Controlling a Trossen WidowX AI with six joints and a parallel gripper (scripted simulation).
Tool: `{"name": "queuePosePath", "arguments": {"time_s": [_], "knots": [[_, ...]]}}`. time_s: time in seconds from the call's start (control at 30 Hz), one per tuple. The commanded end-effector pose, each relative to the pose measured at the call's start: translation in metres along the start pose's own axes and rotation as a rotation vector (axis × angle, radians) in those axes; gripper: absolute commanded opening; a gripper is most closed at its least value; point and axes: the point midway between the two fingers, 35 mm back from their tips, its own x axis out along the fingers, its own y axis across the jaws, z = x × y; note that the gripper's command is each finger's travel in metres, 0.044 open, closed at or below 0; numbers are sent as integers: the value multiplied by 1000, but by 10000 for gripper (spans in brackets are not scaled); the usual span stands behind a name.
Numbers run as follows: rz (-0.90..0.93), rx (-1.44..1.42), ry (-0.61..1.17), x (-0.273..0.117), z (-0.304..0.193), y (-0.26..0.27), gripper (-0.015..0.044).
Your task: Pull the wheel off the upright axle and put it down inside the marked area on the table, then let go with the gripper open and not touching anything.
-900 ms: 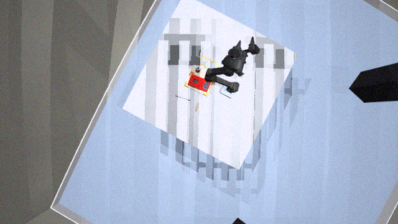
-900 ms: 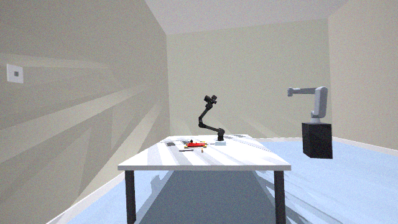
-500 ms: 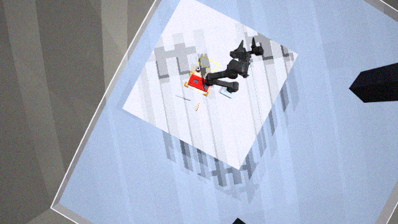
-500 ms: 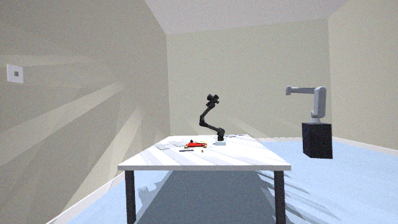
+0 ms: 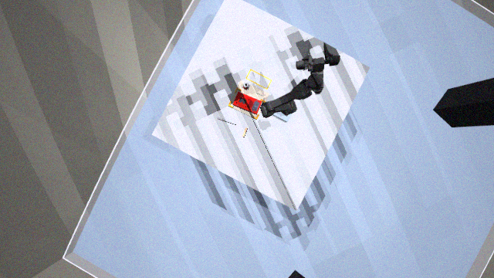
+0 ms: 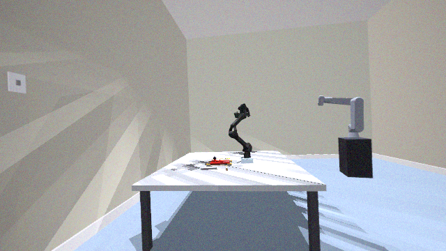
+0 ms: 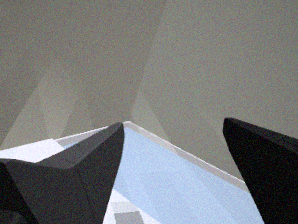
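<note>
Wheel (image 5: 245, 85) sits on axle; claw (image 5: 333, 54) parted, raised.

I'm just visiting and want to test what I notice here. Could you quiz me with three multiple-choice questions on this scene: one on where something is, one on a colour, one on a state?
1. Where is the gripper?
A. High above the table
B. Resting on the table
C. Under the table

2. What colour is the flat block beside the yellow outline?
A. Green
B. Red
C. Blue

3. How are the fingers?
A. Clamped on the wheel
B. Apart, holding nothing
C. Pressed together

Answers: 1 A, the exterior view shows the arm raised. 2 B, the top view shows red. 3 B, the wrist view shows only floor and wall between them.
</note>
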Motion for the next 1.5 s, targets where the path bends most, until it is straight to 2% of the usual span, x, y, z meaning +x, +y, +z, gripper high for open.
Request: {"name": "queuePosePath", "arguments": {"time_s": [0.0, 0.37, 0.7, 0.83, 1.17, 1.47], "knots": [[34, 89, -5, 11, -8, -10, 300], [161, 334, 46, 56, -40, -11, 300], [279, 540, 187, 102, -79, 21, 300], [281, 532, 219, 112, -87, 32, 300], [432, 591, 421, 148, -119, 99, 300], [572, 569, 608, 160, -142, 173, 300]]}}
